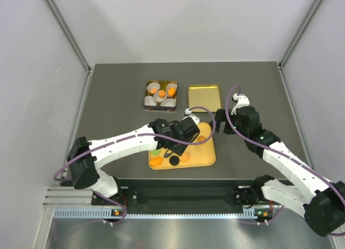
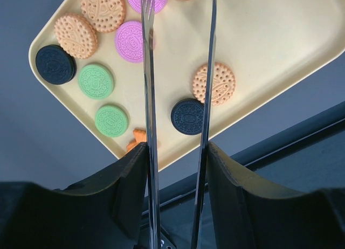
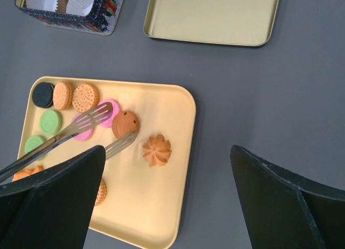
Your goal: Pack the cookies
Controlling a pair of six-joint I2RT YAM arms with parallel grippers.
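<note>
the left gripper (image 2: 176, 152) is seen clenched on a pair of metal tongs (image 2: 149, 98); the two thin arms are pinned between its fingers and run straight ahead over the yellow tray (image 2: 280, 44). nearest to it, between the arms, a black cookie (image 2: 187, 116) is laid flat on the tray. just ahead and right of that, a tan dotted cookie (image 2: 222, 84) is partly crossed by the right arm of the tongs. to the left of the arms, green cookies (image 2: 111, 120) are laid one ahead of the other, with an orange piece (image 2: 137, 136) at the tray edge near the closer one. further ahead on the left, a second black cookie (image 2: 55, 64), ridged tan cookies (image 2: 76, 35) and a pink cookie (image 2: 129, 41) are gathered near the tray's corner.

at the far end of the tongs, the slotted tips (seen from the right wrist) are held apart, with a brown round cookie (image 3: 125, 124) between them; contact cannot be told. a flower-shaped cookie (image 3: 157, 150) is lying just past the tips, apart from them.

the right gripper (image 3: 167, 152) is released, its fingers spread wide with nothing held, above the table just right of the tray. well ahead of it on the table, a gold lid (image 3: 215, 14) and a tin (image 3: 105, 20) lined with white paper cups (image 3: 81, 0) are set side by side.
</note>
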